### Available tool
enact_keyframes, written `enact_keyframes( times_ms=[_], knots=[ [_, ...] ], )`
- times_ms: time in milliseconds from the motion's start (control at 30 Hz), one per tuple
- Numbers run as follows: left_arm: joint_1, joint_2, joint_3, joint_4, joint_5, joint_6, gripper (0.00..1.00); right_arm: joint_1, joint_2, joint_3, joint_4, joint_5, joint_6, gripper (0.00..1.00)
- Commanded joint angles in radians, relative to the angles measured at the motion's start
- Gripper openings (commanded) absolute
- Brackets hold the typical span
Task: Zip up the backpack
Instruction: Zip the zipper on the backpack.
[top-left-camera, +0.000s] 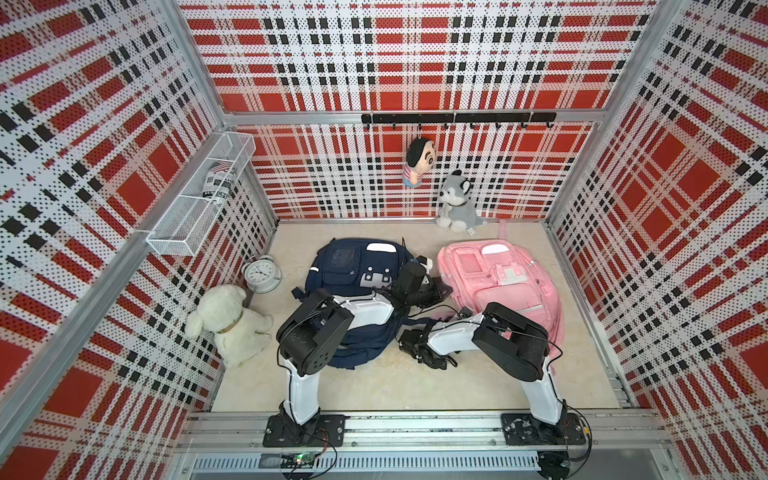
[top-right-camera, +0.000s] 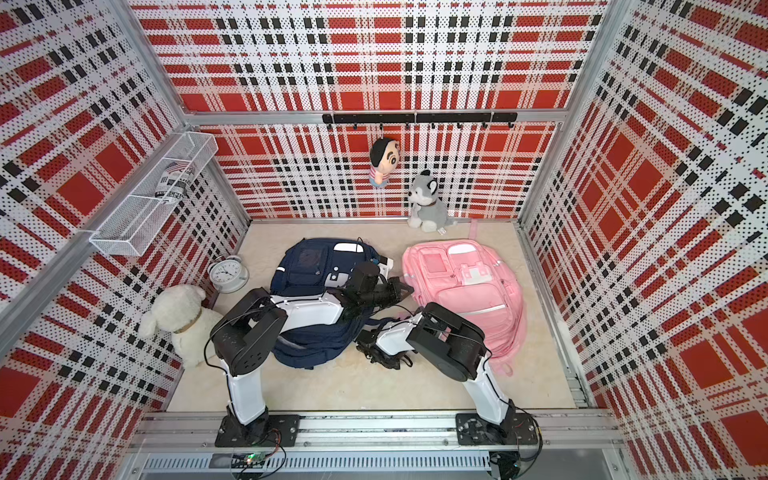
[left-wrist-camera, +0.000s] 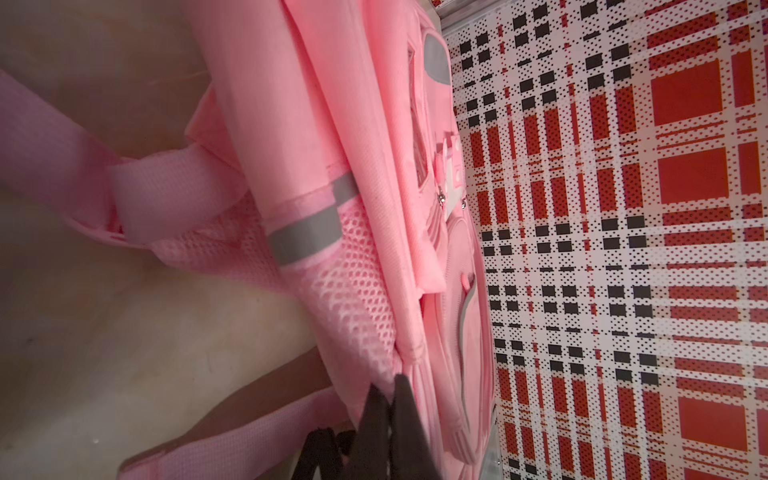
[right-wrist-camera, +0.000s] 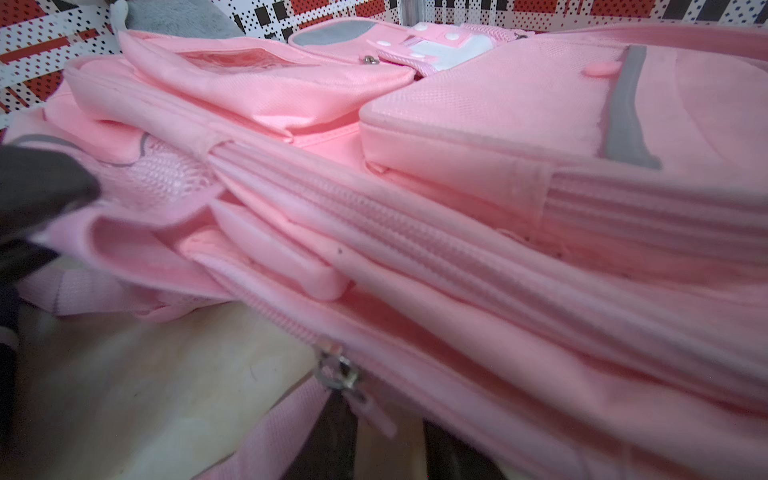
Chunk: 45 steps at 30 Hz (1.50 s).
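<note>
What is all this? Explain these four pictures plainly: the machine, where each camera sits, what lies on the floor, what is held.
Two robot arms, left and right, stand on a rail at the front edge. Two pictures look down from overhead; the other two come from cameras on each arm's wrist. On the floor lie a navy backpack, a pink backpack, an alarm clock, a white plush and a husky plush. The left tool is shut, pinching the pink backpack's side fabric. The right tool stands open at the zipper pull, holding nothing.
</note>
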Motion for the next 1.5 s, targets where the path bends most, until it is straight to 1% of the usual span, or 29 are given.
enact_keyframes(
  times_ms=[0,267,567,700,867,1067,1200,1267,1367,1467],
  knots=[
    [0.005,-0.043,-0.005,0.067,0.007,0.0,0.0,0.017,-0.035,0.015,-0.047,0.067,0.091,0.29],
    [0.005,-0.041,-0.006,0.068,0.007,0.0,0.0,0.024,-0.026,0.036,-0.055,0.1,0.069,0.24],
    [0.007,-0.035,-0.01,0.068,0.007,0.0,0.0,0.017,-0.032,0.012,-0.026,0.114,0.064,0.22],
    [0.009,-0.036,-0.009,0.068,0.007,0.0,0.0,0.01,-0.054,-0.025,0.062,0.11,-0.01,0.21],
    [0.01,-0.04,-0.013,0.068,0.006,0.001,0.0,-0.009,-0.096,-0.095,0.223,0.086,-0.132,0.18],
    [0.013,-0.038,-0.013,0.068,0.006,0.001,0.0,-0.013,-0.103,-0.104,0.288,0.085,-0.209,0.17],
    [0.014,-0.039,-0.014,0.068,0.004,0.0,0.0,-0.017,-0.106,-0.112,0.301,0.079,-0.218,0.13],
    [0.015,-0.037,-0.013,0.068,0.004,0.0,0.0,-0.017,-0.113,-0.122,0.334,0.075,-0.248,0.1],
    [0.016,-0.036,-0.011,0.067,0.006,0.0,0.0,-0.022,-0.12,-0.135,0.371,0.069,-0.282,0.0],
    [0.017,-0.036,-0.015,0.068,0.006,-0.002,0.0,-0.025,-0.123,-0.143,0.383,0.06,-0.282,0.0]
  ],
)
